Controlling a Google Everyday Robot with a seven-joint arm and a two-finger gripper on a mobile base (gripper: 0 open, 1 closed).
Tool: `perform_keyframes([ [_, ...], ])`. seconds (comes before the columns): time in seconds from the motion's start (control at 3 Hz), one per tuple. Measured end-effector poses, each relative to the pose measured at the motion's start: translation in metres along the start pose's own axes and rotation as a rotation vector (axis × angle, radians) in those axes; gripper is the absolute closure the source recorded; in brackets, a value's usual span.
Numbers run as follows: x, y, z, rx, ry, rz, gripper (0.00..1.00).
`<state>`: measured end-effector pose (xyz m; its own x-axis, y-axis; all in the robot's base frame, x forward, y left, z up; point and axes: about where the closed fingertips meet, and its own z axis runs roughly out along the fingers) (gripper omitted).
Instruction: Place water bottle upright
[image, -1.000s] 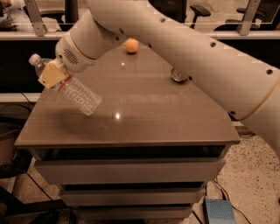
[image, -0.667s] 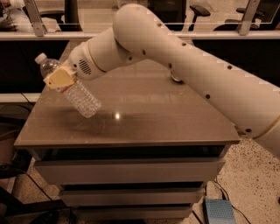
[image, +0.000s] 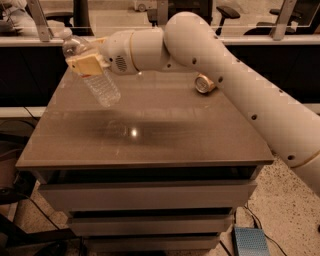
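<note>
The water bottle (image: 95, 75) is a clear ribbed plastic bottle with a white cap. It hangs above the far left part of the brown table (image: 150, 135), tilted with the cap up and to the left and the base down to the right. My gripper (image: 86, 64), with tan pads, is shut on the bottle's upper half. The white arm reaches in from the right across the table.
A gold-tan drink can (image: 203, 83) lies on its side on the table's far right, just behind the arm. Drawers (image: 145, 197) sit under the tabletop. A blue-grey box (image: 250, 242) lies on the floor at the lower right. Desks and chairs stand behind.
The arm has swung the bottle up and to the right, higher above the table. The orange ball seen earlier at the back is now hidden behind the arm.
</note>
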<state>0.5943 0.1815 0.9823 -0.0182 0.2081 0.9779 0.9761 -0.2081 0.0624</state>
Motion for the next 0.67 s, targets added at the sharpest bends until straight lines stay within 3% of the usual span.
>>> perform_keyframes([
  [0.33, -0.0023, 0.0097, -0.0125, -0.032, 0.12, -0.015, 1.0],
  [0.67, -0.0107, 0.0078, -0.0211, -0.067, 0.198, -0.01, 1.0],
])
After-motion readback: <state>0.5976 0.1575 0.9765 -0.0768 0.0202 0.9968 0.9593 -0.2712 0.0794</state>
